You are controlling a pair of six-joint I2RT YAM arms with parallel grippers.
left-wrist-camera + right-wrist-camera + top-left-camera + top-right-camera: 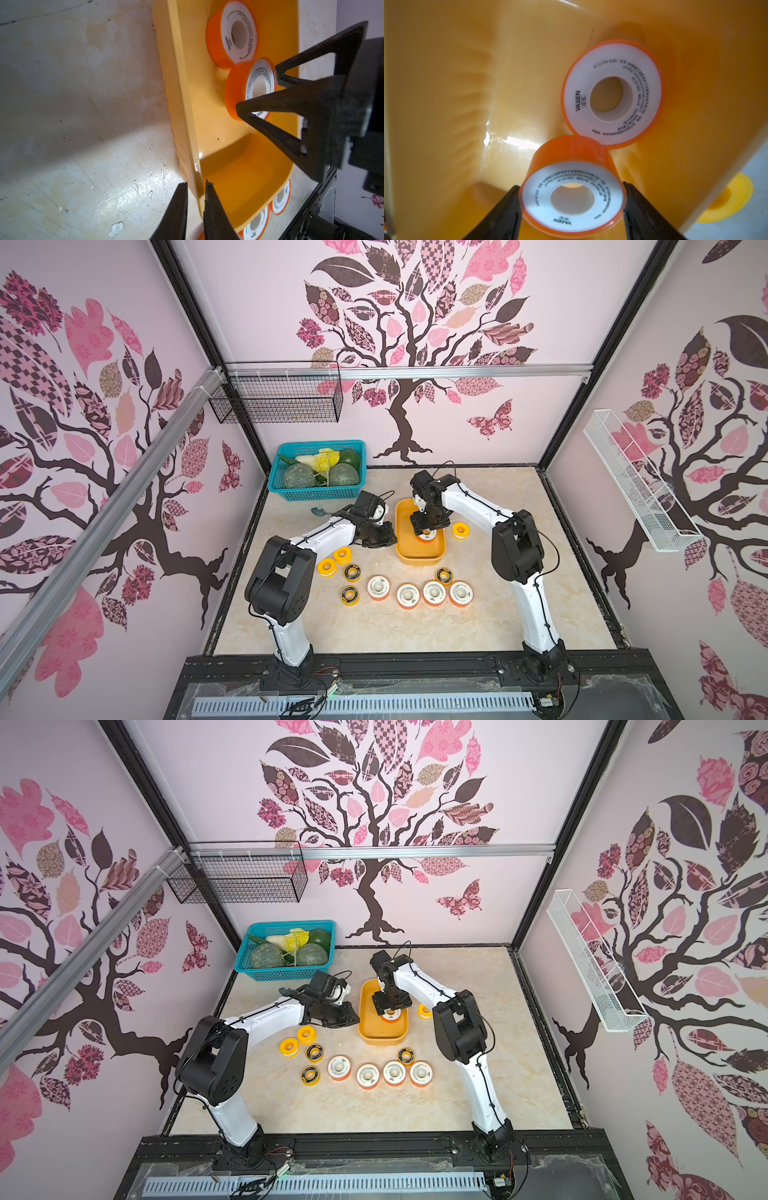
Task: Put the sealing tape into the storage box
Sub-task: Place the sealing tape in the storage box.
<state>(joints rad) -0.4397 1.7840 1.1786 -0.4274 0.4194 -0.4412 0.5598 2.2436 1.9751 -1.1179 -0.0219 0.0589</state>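
**Held orange-rimmed spool** (pixel 571 151): sits between the fingers of the right gripper (pixel 572 186), low inside the storage box (pixel 420 561). The fingers stand wide and press on opposite sides of its rim, across the diameter. Its white face and hole are turned toward the wrist, so the spool's axis runs along the fingers. I cannot tell whether its underside rests on the box floor.

**Second orange-rimmed spool** (pixel 643 93): lies flat on the box floor just beyond the fingertips, off the closing line. The two rims are touching or very near; the views do not resolve which.

**Left gripper** (pixel 196 182): nearly closed, with its tips slightly apart at the box's long wall. It seems to be steadying the box.

**Judgement:** this is the placing step, with release not yet made. The fingers part sideways and the neighbour lies ahead of them, so opening should clear it. The risk is dragging either spool when the fingers lift out.

**Outside the jaws, on the table:**
- row of orange-rimmed spools (pixel 434 593), four in all
- three black-faced spools (pixel 352 572)
- two plain yellow spools (pixel 343 555), nearer the left arm
- lone yellow spool (pixel 460 530), just beside the box, nearer the right arm
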